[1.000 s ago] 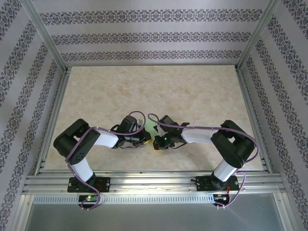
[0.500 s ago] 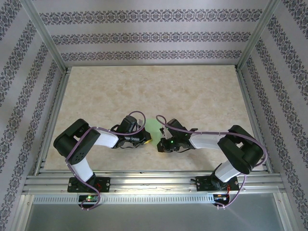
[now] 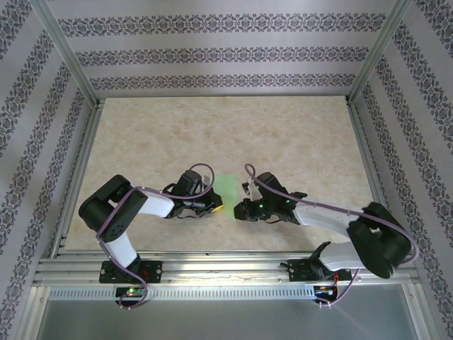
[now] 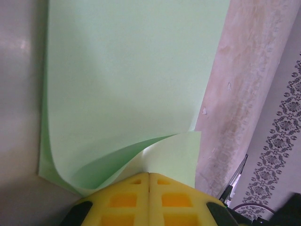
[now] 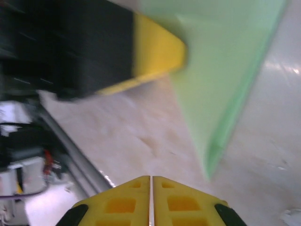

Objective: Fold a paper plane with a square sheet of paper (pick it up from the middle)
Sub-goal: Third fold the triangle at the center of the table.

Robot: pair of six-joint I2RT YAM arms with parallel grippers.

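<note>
Left wrist: curled, smooth green paper (image 4: pixel 127 80)

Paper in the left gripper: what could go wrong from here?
1. The left gripper pinches the paper at a curled-over edge, so the loose loop could crease off-line or slip out.
2. The right gripper is barely open and empty close by. Moving in like that, it could shove the paper instead of catching it.
</note>
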